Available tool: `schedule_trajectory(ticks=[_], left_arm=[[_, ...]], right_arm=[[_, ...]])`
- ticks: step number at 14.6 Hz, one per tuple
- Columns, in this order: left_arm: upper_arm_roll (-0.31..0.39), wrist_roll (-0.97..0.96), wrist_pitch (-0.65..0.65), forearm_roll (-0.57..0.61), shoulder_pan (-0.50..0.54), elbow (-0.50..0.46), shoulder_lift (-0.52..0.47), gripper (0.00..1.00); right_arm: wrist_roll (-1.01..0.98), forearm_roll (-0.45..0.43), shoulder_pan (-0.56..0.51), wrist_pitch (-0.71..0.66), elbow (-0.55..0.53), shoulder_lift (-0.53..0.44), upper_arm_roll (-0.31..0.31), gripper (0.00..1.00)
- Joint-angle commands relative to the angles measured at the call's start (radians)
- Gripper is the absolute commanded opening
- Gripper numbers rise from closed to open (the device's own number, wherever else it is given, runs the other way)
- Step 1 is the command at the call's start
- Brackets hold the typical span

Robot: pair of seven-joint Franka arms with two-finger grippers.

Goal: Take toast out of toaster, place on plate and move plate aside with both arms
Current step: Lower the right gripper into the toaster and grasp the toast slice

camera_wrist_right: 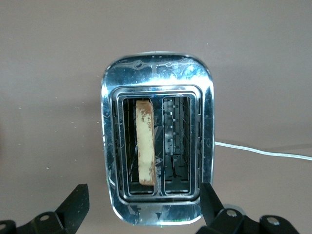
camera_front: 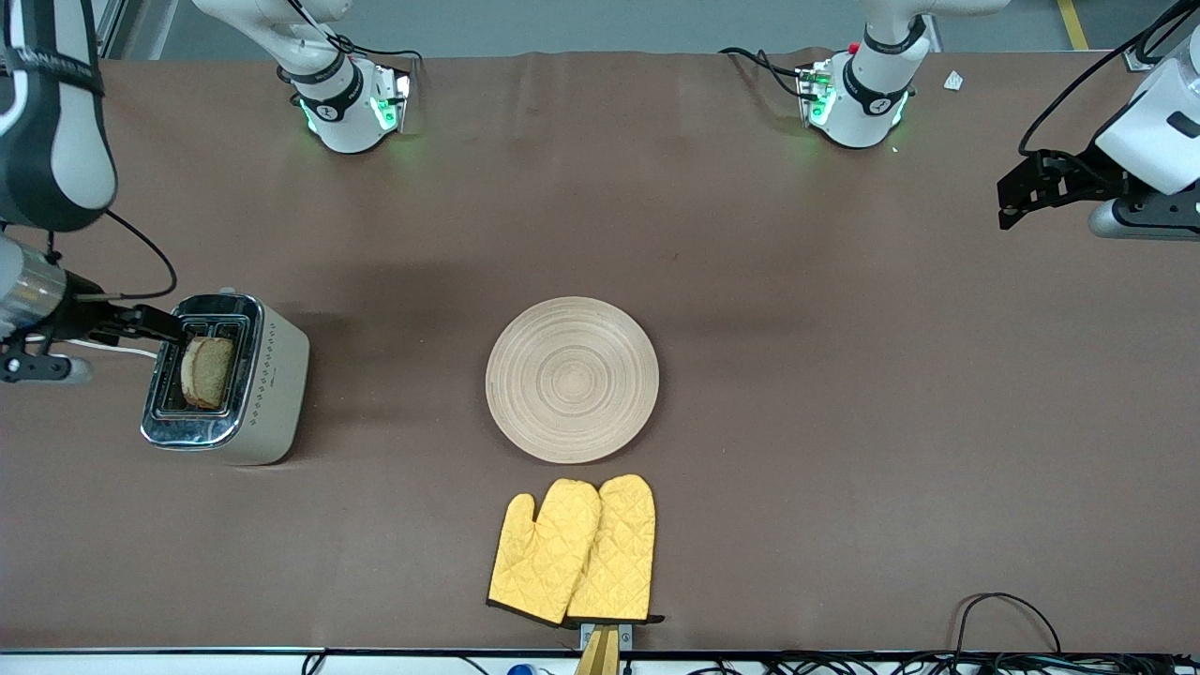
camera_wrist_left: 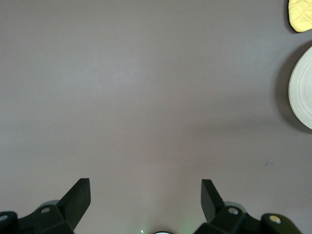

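The toast (camera_front: 208,371) stands in one slot of a silver toaster (camera_front: 272,384) at the right arm's end of the table; the right wrist view shows it edge-on (camera_wrist_right: 145,142). My right gripper (camera_front: 169,325) hovers open over the toaster's end, its jaws wide and empty (camera_wrist_right: 145,197). The round pale wooden plate (camera_front: 572,379) lies bare at the table's middle, and its rim shows in the left wrist view (camera_wrist_left: 303,87). My left gripper (camera_front: 1005,202) waits open and empty over bare table (camera_wrist_left: 146,192) at the left arm's end.
Two yellow quilted oven mitts (camera_front: 574,551) lie side by side nearer the front camera than the plate; one tip shows in the left wrist view (camera_wrist_left: 301,13). The toaster's second slot (camera_wrist_right: 175,141) is empty. A white cord (camera_wrist_right: 263,151) trails from the toaster.
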Motion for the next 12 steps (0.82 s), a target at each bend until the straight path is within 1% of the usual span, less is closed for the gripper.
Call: schedule_trajectory(ticks=[1,2,4,5,6,7,8,9,10,12], left_arm=[[0.001,0.013,-0.017,-0.009,0.005,0.025,0.009,1.0],[0.001,0.015,-0.017,-0.011,0.006,0.025,0.009,1.0],[0.001,0.015,-0.017,-0.011,0.006,0.025,0.009,1.0],[0.002,0.015,-0.017,-0.009,0.006,0.025,0.009,1.0],[0.002,0.015,-0.017,-0.011,0.006,0.025,0.009,1.0],[0.002,0.015,-0.017,-0.011,0.006,0.025,0.009,1.0],[0.002,0.015,-0.017,-0.011,0.006,0.025,0.009,1.0],[0.002,0.015,-0.017,-0.011,0.006,0.025,0.009,1.0],[0.002,0.015,-0.017,-0.009,0.006,0.025,0.009,1.0],[0.002,0.015,-0.017,-0.011,0.008,0.025,0.009,1.0]], right_arm=[[-0.009,-0.015,0.003,0.046,-0.008,0.049,0.006,1.0],[-0.009,-0.015,0.0,0.06,-0.007,0.069,0.006,1.0],[-0.009,-0.016,-0.004,0.075,-0.004,0.092,0.006,0.96],[-0.007,-0.016,0.003,0.08,-0.004,0.1,0.006,0.89],[-0.003,-0.016,0.003,0.081,-0.002,0.103,0.006,0.77],[-0.001,-0.015,-0.002,0.084,-0.002,0.112,0.007,0.57],[-0.001,-0.013,-0.005,0.083,-0.004,0.118,0.007,0.32],[0.004,-0.013,-0.005,0.083,-0.004,0.118,0.007,0.11],[0.004,-0.013,-0.004,0.083,-0.004,0.12,0.006,0.02],[0.005,-0.013,-0.005,0.077,-0.004,0.12,0.007,0.0]])
